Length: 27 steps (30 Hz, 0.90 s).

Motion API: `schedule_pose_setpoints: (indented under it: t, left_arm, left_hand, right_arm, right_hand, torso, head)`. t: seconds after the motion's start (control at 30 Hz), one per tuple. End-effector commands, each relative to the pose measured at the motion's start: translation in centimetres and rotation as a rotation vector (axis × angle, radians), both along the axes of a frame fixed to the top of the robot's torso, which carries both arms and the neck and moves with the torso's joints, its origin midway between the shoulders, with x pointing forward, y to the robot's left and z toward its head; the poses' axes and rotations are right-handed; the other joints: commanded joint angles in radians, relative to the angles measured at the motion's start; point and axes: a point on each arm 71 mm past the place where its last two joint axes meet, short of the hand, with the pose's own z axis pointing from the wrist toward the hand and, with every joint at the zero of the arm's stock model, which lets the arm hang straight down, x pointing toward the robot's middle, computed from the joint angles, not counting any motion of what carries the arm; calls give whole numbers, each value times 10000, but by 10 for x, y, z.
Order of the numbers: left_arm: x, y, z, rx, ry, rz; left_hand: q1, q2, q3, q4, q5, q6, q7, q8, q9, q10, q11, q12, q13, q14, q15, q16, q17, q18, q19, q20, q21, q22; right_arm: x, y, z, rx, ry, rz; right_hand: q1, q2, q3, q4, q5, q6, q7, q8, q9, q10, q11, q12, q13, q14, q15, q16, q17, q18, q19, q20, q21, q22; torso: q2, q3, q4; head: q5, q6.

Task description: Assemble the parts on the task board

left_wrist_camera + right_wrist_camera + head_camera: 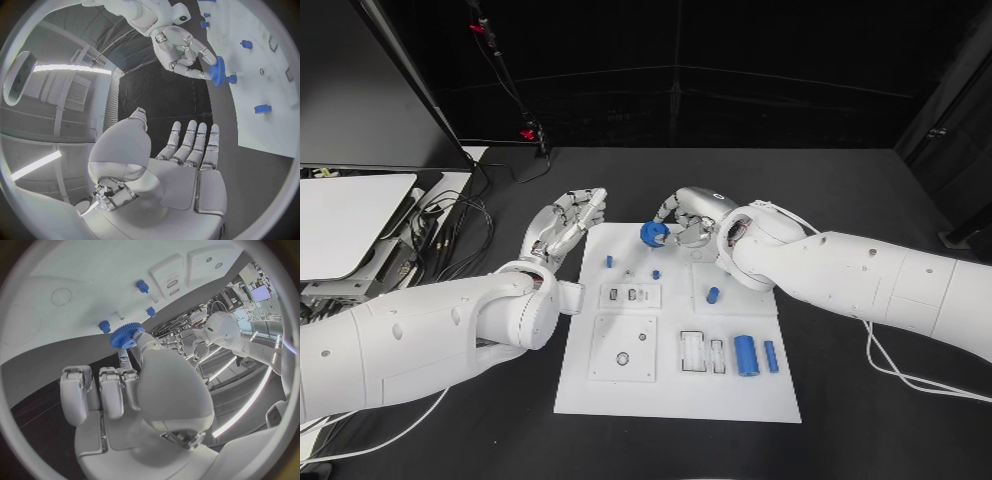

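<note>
Blue gear (651,234) sits pinched in my right hand (692,222) over the task board's (678,400) far edge; my left hand (570,226) hovers spread wide beside the board's far left corner, holding nothing.

The table (877,190) is black, and the task board (678,395) on it is plain white. The gear (652,234) is bright blue with a toothed rim; it sits in the silver fingers (678,236) of the right hand (689,222). The left hand (568,226) is silver too, and both arms are white. The small pegs (609,261) standing on the board are blue, as are the two cylinders (747,355) lying near its front edge. The recessed plates (623,348) on the board are white with dark outlines. Black cables (459,225) lie on the table by a white panel (343,220).
</note>
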Motion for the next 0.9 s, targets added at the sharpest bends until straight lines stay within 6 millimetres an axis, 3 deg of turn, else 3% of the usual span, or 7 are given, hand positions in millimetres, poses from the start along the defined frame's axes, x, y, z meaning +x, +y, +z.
schedule_pose_setpoints:
  t: [0.03,0.4,0.9]
  left_arm:
    - [-5,-1,17,-481,-2290,-240]
    - [-5,-1,17,-488,-2296,-248]
    - [-5,-2,17,-489,-2293,-252]
  left_hand:
    - [-20,84,-62,9,51,45,1603,-3,-10,65,-25,42,3,0,50,63,6,78,16,50,64,11]
    - [-20,84,-62,9,51,45,1603,-3,-10,65,-25,42,3,0,50,63,6,78,16,50,64,11]
    - [-9,110,-77,11,67,49,1603,-1,-10,72,-26,48,3,3,50,69,6,79,11,52,68,12]
  right_arm:
    - [2,0,-6,-484,335,93]
    - [4,3,-19,-654,563,44]
    - [4,13,-17,-423,103,255]
  right_hand:
    - [-28,59,52,-6,10,694,-350,-28,37,1058,52,25,2632,1057,50,25,2631,-74,1076,39,29,2635]
    - [-34,45,53,-16,7,684,-340,-78,33,1058,61,25,2632,1057,58,25,2631,-74,1076,47,29,2635]
    - [-12,47,74,-45,19,677,-337,-134,30,1058,66,25,2632,1057,66,25,2631,-74,1076,57,29,2635]
  torso:
    - [-5,-6,-17]
    - [4,10,-20]
    - [-4,-10,-26]
  head:
    - [5,-24]
    - [16,-81]
    - [1,-63]
